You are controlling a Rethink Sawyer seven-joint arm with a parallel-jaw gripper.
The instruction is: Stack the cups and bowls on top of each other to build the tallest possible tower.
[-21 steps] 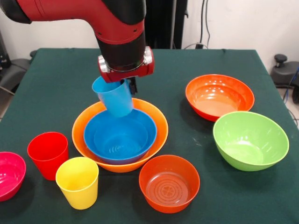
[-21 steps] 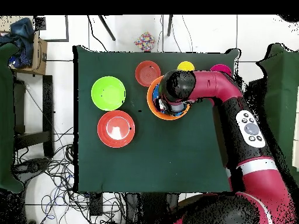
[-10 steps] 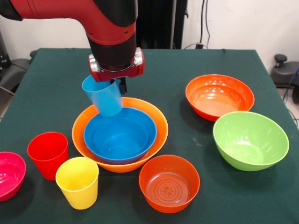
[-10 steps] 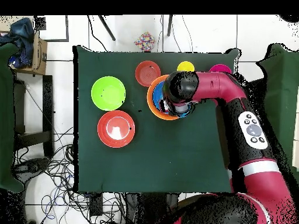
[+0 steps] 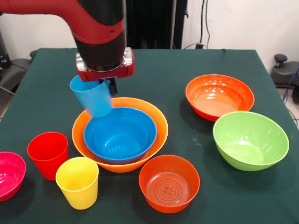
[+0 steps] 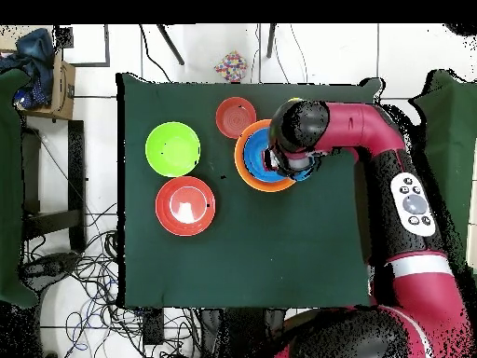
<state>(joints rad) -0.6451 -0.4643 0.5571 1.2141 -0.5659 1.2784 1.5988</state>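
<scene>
The light blue tapered plastic cup [image 5: 92, 97] hangs tilted in the gripper [image 5: 105, 86], which clamps its rim, over the ten-o'clock edge of the large pale orange plastic bowl [image 5: 156, 119] that cradles the glossy blue bowl [image 5: 120, 135].

**Robot lab, not a home**

Red and black arm [image 6: 401, 186] on a pedestal works over a table [image 6: 242, 261] draped in dark green cloth. White tiled floor [image 6: 93, 112] around the table; loose cables [image 6: 79, 280] tangled beside its left edge in the overhead view. Plain white wall [image 5: 233, 23] behind the table, cords hanging down it. Cardboard box [image 6: 63, 86] off one corner.
</scene>
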